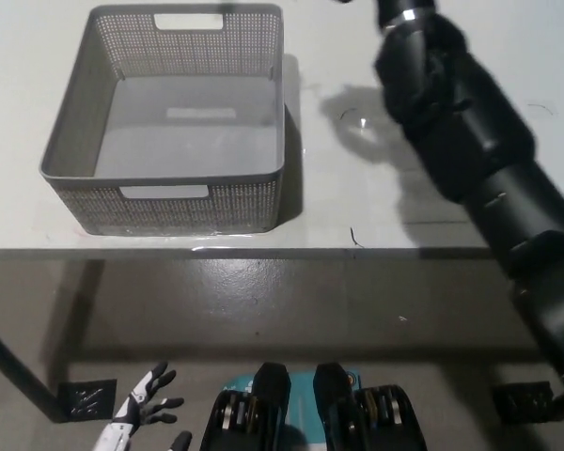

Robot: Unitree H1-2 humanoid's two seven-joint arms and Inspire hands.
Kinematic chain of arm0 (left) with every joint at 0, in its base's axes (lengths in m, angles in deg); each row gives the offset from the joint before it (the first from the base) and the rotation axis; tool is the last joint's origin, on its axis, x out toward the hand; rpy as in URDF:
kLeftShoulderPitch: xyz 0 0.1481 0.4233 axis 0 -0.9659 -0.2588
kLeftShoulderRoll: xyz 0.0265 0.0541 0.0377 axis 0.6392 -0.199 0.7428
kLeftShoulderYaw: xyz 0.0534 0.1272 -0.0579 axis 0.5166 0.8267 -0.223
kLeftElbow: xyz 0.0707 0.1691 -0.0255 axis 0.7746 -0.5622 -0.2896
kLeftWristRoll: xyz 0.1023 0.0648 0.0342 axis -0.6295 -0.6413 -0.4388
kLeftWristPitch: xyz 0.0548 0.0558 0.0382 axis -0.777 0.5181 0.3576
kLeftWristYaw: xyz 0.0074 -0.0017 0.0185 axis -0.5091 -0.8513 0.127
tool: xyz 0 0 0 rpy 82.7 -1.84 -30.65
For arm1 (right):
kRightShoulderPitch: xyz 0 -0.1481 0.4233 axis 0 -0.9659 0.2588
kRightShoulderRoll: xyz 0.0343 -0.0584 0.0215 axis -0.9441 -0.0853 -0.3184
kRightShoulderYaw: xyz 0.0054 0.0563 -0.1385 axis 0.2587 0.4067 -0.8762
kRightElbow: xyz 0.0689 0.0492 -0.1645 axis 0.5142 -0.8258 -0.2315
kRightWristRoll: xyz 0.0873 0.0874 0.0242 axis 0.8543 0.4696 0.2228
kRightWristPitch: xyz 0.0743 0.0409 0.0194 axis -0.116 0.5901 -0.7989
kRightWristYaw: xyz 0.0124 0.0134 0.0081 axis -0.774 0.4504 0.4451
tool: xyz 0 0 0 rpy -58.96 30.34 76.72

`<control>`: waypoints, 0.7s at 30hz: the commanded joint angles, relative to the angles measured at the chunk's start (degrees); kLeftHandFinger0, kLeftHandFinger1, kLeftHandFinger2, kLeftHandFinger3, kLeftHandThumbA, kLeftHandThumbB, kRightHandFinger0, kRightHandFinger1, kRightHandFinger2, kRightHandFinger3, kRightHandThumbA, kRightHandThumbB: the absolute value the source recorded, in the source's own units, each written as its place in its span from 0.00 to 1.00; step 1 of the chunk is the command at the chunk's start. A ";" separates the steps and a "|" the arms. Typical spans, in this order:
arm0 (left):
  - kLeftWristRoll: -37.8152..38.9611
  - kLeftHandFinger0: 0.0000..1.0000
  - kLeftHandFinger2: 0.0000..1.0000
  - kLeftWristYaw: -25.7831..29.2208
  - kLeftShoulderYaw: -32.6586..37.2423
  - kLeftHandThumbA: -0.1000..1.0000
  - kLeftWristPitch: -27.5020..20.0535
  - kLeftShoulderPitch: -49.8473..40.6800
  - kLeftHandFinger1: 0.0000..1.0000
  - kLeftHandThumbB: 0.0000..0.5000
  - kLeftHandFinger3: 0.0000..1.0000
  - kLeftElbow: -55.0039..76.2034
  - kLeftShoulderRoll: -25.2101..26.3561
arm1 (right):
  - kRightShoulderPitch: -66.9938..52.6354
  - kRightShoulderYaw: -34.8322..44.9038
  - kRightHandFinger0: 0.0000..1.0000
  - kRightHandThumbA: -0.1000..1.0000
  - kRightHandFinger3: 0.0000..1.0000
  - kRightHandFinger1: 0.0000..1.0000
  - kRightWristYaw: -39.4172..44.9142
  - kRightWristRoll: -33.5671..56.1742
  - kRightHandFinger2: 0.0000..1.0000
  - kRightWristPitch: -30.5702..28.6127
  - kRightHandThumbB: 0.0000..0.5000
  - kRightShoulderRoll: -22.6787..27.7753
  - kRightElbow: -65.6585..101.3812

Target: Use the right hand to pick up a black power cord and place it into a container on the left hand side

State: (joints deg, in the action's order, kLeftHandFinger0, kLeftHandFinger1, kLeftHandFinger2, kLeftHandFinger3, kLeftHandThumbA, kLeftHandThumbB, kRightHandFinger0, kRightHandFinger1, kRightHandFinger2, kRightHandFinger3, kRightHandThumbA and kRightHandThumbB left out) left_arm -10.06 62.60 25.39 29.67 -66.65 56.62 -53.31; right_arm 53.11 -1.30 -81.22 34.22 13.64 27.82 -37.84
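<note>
A white table (169,240) stands over a grey-brown floor (263,301), casting shadow beneath.

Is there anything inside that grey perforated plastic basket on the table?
Nothing shows inside the grey perforated plastic basket: its floor is bare and no black power cord lies in it. The near wall covers a thin strip of the floor along the front.

Right hand: out of view past the top edge; only the black right arm (470,160) shows.
Power cord: not visible.
Left hand (141,418): cropped at the bottom edge.
</note>
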 commanded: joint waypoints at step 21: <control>-6.69 0.65 0.86 5.09 8.22 0.69 -2.44 0.69 0.66 0.38 1.00 0.34 3.11 | 5.37 -3.05 0.00 0.00 0.90 0.45 2.16 -1.61 0.80 1.25 0.28 -9.73 -5.62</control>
State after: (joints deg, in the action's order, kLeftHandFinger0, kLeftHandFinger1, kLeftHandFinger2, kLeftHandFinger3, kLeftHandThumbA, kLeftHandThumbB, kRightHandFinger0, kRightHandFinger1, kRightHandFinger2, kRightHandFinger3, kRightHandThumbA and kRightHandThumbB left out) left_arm -14.98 65.40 32.44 29.51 -66.65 55.97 -51.30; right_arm 53.50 -4.41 -76.16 33.03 17.00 18.77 -42.52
